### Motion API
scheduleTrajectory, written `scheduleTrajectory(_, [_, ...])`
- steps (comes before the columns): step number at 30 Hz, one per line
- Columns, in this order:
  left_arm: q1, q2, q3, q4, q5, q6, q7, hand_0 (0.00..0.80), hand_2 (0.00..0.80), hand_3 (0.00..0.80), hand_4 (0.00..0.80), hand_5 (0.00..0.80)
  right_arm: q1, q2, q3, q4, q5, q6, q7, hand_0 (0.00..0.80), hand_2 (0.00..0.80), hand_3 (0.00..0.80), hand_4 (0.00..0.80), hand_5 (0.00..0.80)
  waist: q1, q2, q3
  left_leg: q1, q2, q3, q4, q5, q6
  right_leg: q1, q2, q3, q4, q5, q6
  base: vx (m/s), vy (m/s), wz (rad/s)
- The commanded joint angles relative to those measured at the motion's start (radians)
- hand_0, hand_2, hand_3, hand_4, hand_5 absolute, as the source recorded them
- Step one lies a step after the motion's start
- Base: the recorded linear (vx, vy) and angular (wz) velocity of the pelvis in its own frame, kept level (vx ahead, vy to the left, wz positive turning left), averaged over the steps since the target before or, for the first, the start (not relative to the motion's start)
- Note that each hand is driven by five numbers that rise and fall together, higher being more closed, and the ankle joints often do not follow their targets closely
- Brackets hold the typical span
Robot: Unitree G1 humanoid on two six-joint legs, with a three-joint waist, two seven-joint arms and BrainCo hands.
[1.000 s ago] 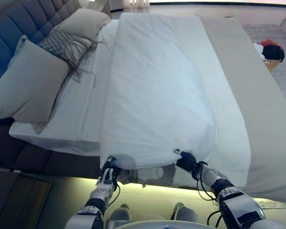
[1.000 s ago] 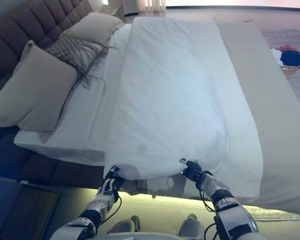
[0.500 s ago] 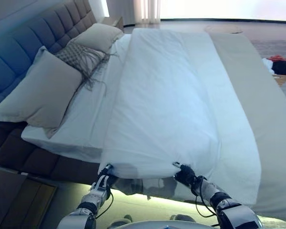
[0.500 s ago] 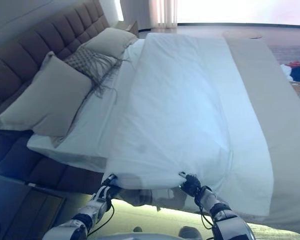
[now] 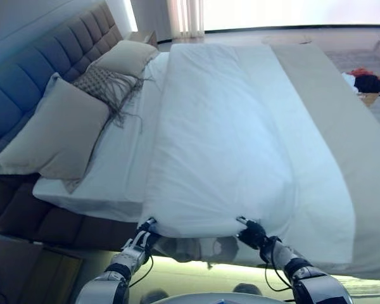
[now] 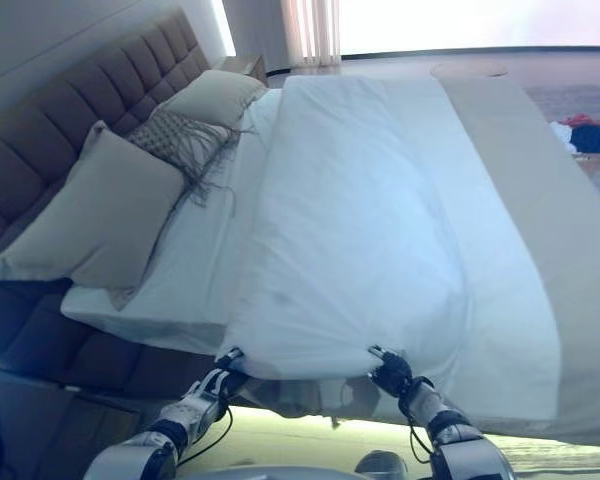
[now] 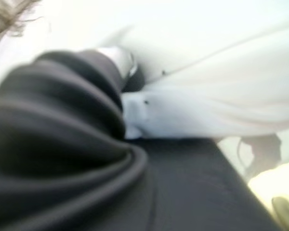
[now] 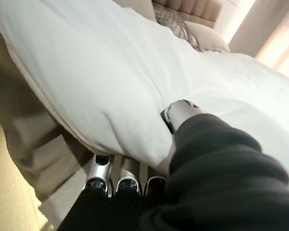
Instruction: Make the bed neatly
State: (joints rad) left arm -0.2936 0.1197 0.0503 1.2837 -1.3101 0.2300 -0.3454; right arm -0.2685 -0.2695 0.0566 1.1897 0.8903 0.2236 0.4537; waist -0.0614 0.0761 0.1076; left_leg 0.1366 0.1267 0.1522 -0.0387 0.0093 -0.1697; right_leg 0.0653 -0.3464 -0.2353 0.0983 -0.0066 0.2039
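Both hands, left hand (image 5: pixel 141 235) and right hand (image 5: pixel 251 232), are pinching the white duvet's (image 5: pixel 225 139) hem at the bed's (image 5: pixel 361 158) near edge. Risk: an uneven pull is likely skewing it toward the pillows (image 5: pixel 57 133). Right wrist view alone is showing fingers (image 8: pixel 126 184) curled beneath the fabric.

Two silver-grey arms with segmented metal casings and dark joint bands. Left hand (image 5: pixel 141 235): dark ribbed cover over back and wrist, silver fingers with dark tips. Right hand (image 5: pixel 252 234): same dark ribbed cover, bulky and rounded, folds running across it. Right wrist view shows the silver thumb (image 8: pixel 182 109) with a rounded metal cap, and silver fingers (image 8: pixel 97 179) with dark inserts emerging from the cover. Left wrist view: cover fills most of the frame, one silver finger (image 7: pixel 119 58) showing.
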Motion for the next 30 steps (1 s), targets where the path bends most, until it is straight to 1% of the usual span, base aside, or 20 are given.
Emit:
scheduleTrajectory(1, [0.035, 0.393, 0.178, 0.040, -0.080, -0.136, -0.021, 0.800, 0.800, 0.800, 0.800, 0.800, 0.012, -0.248, -0.143, 0.153, -0.034, -0.051, -0.004, 0.800, 0.800, 0.800, 0.800, 0.800, 0.076, -0.020, -0.018, 0.019, -0.048, 0.074, -0.019, -0.026, 0.045, -0.053, -0.108, -0.101, -0.053, 0.259, 0.051, -0.109, 0.456, -0.60])
scheduleTrajectory(2, [0.051, 0.410, 0.205, 0.042, -0.059, -0.121, -0.021, 0.800, 0.800, 0.800, 0.800, 0.800, -0.008, -0.233, -0.124, 0.156, -0.043, -0.030, -0.014, 0.800, 0.800, 0.800, 0.800, 0.800, 0.100, -0.013, -0.019, 0.035, -0.062, 0.111, -0.045, -0.040, 0.050, -0.060, -0.097, -0.170, -0.038, 0.260, 0.058, -0.142, 0.425, -0.70])
scheduleTrajectory(3, [0.056, 0.425, 0.231, 0.066, -0.040, -0.111, -0.035, 0.800, 0.800, 0.800, 0.800, 0.800, -0.010, -0.218, -0.103, 0.163, -0.043, -0.027, -0.016, 0.800, 0.800, 0.800, 0.800, 0.800, 0.108, -0.007, -0.023, 0.027, -0.082, 0.115, -0.048, -0.048, 0.071, -0.064, -0.060, -0.176, -0.026, 0.222, 0.053, -0.140, 0.403, -0.87])
scheduleTrajectory(4, [0.057, 0.430, 0.239, 0.079, -0.034, -0.108, -0.042, 0.800, 0.800, 0.800, 0.800, 0.800, -0.009, -0.212, -0.097, 0.167, -0.044, -0.028, -0.013, 0.800, 0.800, 0.800, 0.800, 0.800, 0.107, -0.007, -0.027, 0.023, -0.088, 0.113, -0.048, -0.052, 0.078, -0.071, -0.050, -0.169, -0.017, 0.212, 0.050, -0.198, 0.321, -0.83])
scheduleTrajectory(6, [0.062, 0.431, 0.250, 0.090, -0.016, -0.112, -0.045, 0.800, 0.800, 0.800, 0.800, 0.800, 0.013, -0.185, -0.084, 0.176, -0.049, -0.040, -0.001, 0.800, 0.800, 0.800, 0.800, 0.800, 0.095, -0.010, -0.031, 0.005, -0.109, 0.104, -0.045, -0.035, 0.107, -0.099, -0.001, -0.124, 0.046, 0.189, 0.016, -0.153, 0.238, -0.38])
scheduleTrajectory(8, [0.050, 0.428, 0.220, 0.079, -0.041, -0.134, -0.018, 0.800, 0.800, 0.800, 0.800, 0.800, 0.037, -0.162, -0.066, 0.179, -0.047, -0.043, 0.019, 0.800, 0.800, 0.800, 0.800, 0.800, 0.081, -0.008, -0.036, -0.010, -0.107, 0.079, -0.048, -0.027, 0.127, -0.107, 0.076, -0.064, 0.153, 0.099, -0.022, -0.068, 0.193, 0.19])
scheduleTrajectory(9, [0.047, 0.426, 0.215, 0.075, -0.045, -0.139, -0.013, 0.800, 0.800, 0.800, 0.800, 0.800, 0.043, -0.157, -0.062, 0.181, -0.048, -0.043, 0.027, 0.800, 0.800, 0.800, 0.800, 0.800, 0.078, -0.008, -0.038, -0.014, -0.108, 0.074, -0.048, -0.026, 0.132, -0.107, 0.104, -0.052, 0.179, 0.067, -0.030, -0.013, 0.141, 0.32])
scheduleTrajectory(10, [0.036, 0.419, 0.203, 0.067, -0.045, -0.151, -0.001, 0.800, 0.800, 0.800, 0.800, 0.800, 0.049, -0.146, -0.050, 0.190, -0.046, -0.043, 0.037, 0.800, 0.800, 0.800, 0.800, 0.800, 0.073, -0.016, -0.046, -0.021, -0.123, 0.049, -0.048, -0.026, 0.144, -0.095, 0.176, -0.032, 0.182, 0.014, -0.047, 0.024, 0.095, 0.40])
scheduleTrajectory(12, [0.033, 0.408, 0.186, 0.042, -0.045, -0.161, 0.020, 0.800, 0.800, 0.800, 0.800, 0.800, 0.046, -0.137, -0.040, 0.194, -0.037, -0.035, 0.030, 0.800, 0.800, 0.800, 0.800, 0.800, 0.068, -0.030, -0.054, -0.023, -0.158, 0.010, -0.046, -0.031, 0.153, -0.077, 0.269, -0.005, 0.155, -0.020, -0.073, 0.051, 0.068, 0.53])
scheduleTrajectory(14, [0.036, 0.398, 0.191, 0.023, -0.055, -0.173, 0.040, 0.800, 0.800, 0.800, 0.800, 0.800, 0.034, -0.120, -0.032, 0.194, -0.040, -0.026, 0.016, 0.800, 0.800, 0.800, 0.800, 0.800, 0.087, -0.033, -0.060, -0.025, -0.170, -0.011, -0.040, -0.030, 0.154, -0.050, 0.279, -0.032, 0.094, -0.042, -0.098, 0.036, 0.040, 0.65])
scheduleTrajectory(16, [0.053, 0.381, 0.215, 0.003, -0.050, -0.178, 0.046, 0.800, 0.800, 0.800, 0.800, 0.800, 0.038, -0.098, -0.025, 0.181, -0.053, -0.031, 0.009, 0.800, 0.800, 0.800, 0.800, 0.800, 0.092, -0.031, -0.058, -0.028, -0.168, -0.011, -0.006, -0.044, 0.153, -0.033, 0.291, -0.025, 0.072, -0.086, -0.123, -0.003, 0.067, 0.08])
scheduleTrajectory(18, [0.083, 0.344, 0.222, -0.034, -0.050, -0.203, 0.060, 0.800, 0.800, 0.800, 0.800, 0.800, 0.051, -0.083, -0.010, 0.144, -0.059, -0.048, -0.008, 0.800, 0.800, 0.800, 0.800, 0.800, 0.105, -0.040, -0.034, -0.070, -0.162, -0.021, 0.115, -0.076, 0.137, -0.013, 0.273, -0.035, 0.070, -0.108, -0.143, -0.061, 0.129, -0.10])
scheduleTrajectory(19, [0.087, 0.336, 0.218, -0.042, -0.058, -0.204, 0.062, 0.800, 0.800, 0.800, 0.800, 0.800, 0.042, -0.083, 0.001, 0.135, -0.049, -0.048, -0.021, 0.800, 0.800, 0.800, 0.800, 0.800, 0.111, -0.041, -0.026, -0.091, -0.149, -0.036, 0.141, -0.071, 0.128, -0.019, 0.266, -0.034, 0.071, -0.102, -0.150, -0.109, 0.202, 0.00])
scheduleTrajectory(20, [0.092, 0.323, 0.210, -0.044, -0.065, -0.210, 0.059, 0.800, 0.800, 0.800, 0.800, 0.800, 0.021, -0.082, 0.015, 0.126, -0.039, -0.044, -0.037, 0.800, 0.800, 0.800, 0.800, 0.800, 0.113, -0.043, -0.015, -0.106, -0.106, -0.043, 0.156, -0.061, 0.115, -0.030, 0.257, -0.034, 0.082, -0.107, -0.155, -0.122, 0.230, -0.06])
scheduleTrajectory(22, [0.093, 0.310, 0.216, -0.041, -0.068, -0.215, 0.062, 0.800, 0.800, 0.800, 0.800, 0.800, 0.003, -0.083, 0.019, 0.123, -0.049, -0.041, -0.046, 0.800, 0.800, 0.800, 0.800, 0.800, 0.114, -0.046, -0.001, -0.121, -0.060, -0.052, 0.169, -0.045, 0.094, -0.037, 0.244, -0.030, 0.100, -0.116, -0.160, -0.074, 0.260, -0.15])
scheduleTrajectory(23, [0.089, 0.305, 0.219, -0.039, -0.072, -0.217, 0.072, 0.800, 0.800, 0.800, 0.800, 0.800, -0.002, -0.081, 0.020, 0.124, -0.055, -0.043, -0.049, 0.800, 0.800, 0.800, 0.800, 0.800, 0.115, -0.044, 0.003, -0.120, -0.050, -0.066, 0.160, -0.036, 0.090, -0.036, 0.233, -0.025, 0.106, -0.119, -0.159, -0.021, 0.282, -0.24])
scheduleTrajectory(25, [0.082, 0.299, 0.226, -0.032, -0.059, -0.214, 0.082, 0.800, 0.800, 0.800, 0.800, 0.800, 0.003, -0.086, 0.016, 0.129, -0.065, -0.040, -0.053, 0.800, 0.800, 0.800, 0.800, 0.800, 0.111, -0.036, 0.004, -0.112, -0.052, -0.060, 0.137, -0.025, 0.089, -0.031, 0.215, -0.031, 0.113, -0.124, -0.154, 0.008, 0.288, -0.21])
scheduleTrajectory(26, [0.078, 0.297, 0.225, -0.026, -0.053, -0.212, 0.084, 0.800, 0.800, 0.800, 0.800, 0.800, 0.011, -0.093, 0.012, 0.135, -0.078, -0.027, -0.045, 0.615, 0.615, 0.615, 0.615, 0.615, 0.107, -0.031, 0.003, -0.104, -0.056, -0.058, 0.126, -0.024, 0.088, -0.031, 0.200, -0.032, 0.117, -0.122, -0.147, 0.018, 0.279, -0.07])
scheduleTrajectory(27, [0.076, 0.298, 0.220, -0.018, -0.056, -0.211, 0.082, 0.800, 0.800, 0.800, 0.800, 0.800, 0.015, -0.101, 0.009, 0.142, -0.086, -0.011, -0.053, 0.000, 0.000, 0.000, 0.000, 0.000, 0.104, -0.027, 0.003, -0.096, -0.062, -0.061, 0.114, -0.024, 0.088, -0.030, 0.188, -0.032, 0.117, -0.119, -0.142, 0.019, 0.260, 0.02])
scheduleTrajectory(30, [0.078, 0.295, 0.200, 0.003, -0.063, -0.215, 0.070, 0.800, 0.800, 0.800, 0.800, 0.800, 0.037, -0.121, 0.000, 0.172, -0.139, 0.037, -0.052, 0.000, 0.000, 0.000, 0.000, 0.000, 0.098, -0.009, -0.001, -0.071, -0.076, -0.055, 0.081, -0.027, 0.086, -0.019, 0.166, -0.037, 0.103, -0.108, -0.128, 0.028, 0.200, 0.06])
